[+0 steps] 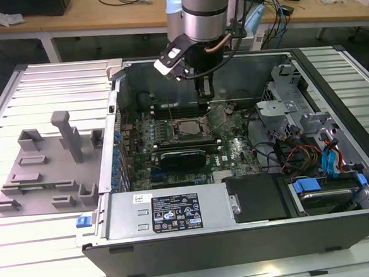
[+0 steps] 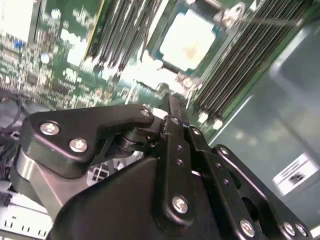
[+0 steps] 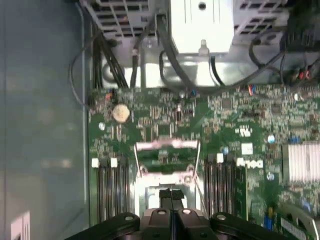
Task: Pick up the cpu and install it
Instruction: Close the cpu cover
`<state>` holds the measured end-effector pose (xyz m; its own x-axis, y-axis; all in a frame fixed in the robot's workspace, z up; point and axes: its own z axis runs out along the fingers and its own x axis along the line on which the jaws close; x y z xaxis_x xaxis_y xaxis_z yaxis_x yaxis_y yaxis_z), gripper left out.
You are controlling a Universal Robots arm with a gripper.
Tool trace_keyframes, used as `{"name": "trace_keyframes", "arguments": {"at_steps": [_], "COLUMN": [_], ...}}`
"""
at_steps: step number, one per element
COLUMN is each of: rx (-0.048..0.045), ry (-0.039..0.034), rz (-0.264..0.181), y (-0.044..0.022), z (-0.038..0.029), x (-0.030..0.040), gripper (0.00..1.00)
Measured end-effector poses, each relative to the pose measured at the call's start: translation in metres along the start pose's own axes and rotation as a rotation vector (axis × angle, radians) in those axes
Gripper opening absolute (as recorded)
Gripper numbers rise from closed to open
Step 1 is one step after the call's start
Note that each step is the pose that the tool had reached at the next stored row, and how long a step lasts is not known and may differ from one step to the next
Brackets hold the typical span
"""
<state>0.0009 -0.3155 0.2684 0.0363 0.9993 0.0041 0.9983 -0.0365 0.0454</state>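
Open computer case [image 1: 242,245] beside grey fixture [image 1: 45,177] on slatted table [image 1: 41,85].

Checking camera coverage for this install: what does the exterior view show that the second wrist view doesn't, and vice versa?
Exterior view, not the second wrist view: the open computer case, the grey fixture at the exterior view's left, the arm. Second wrist view, not the exterior view: the screws on the black links of the gripper, a white label on the case wall. Both: the gripper, the green motherboard, the cpu on it.
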Motion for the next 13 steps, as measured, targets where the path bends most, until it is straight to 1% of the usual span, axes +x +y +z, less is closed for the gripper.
{"name": "trace_keyframes", "arguments": {"at_steps": [1,5,7,8,9,10,12,13], "rx": [0.0001,0.0001,0.0003,0.0003,0.0003,0.0003,0.0003,0.0003], "ry": [-0.0002,0.0001,0.0,0.0,-0.0001,0.0,0.0002,-0.0001], "rz": [0.0,0.0,0.0,0.0,0.0,0.0,0.0,0.0], "y": [0.0124,0.0275,0.0392,0.0422,0.0471,0.05,0.0554,0.0566], "z": [0.0006,0.0015,0.0021,0.0023,0.0025,0.0027,0.0033,0.0044], "x": [0.0004,0.001,0.0014,0.0015,0.0016,0.0018,0.002,0.002], "gripper": [0.11,0.11,0.11,0.11,0.11,0.11,0.11,0.11]}}
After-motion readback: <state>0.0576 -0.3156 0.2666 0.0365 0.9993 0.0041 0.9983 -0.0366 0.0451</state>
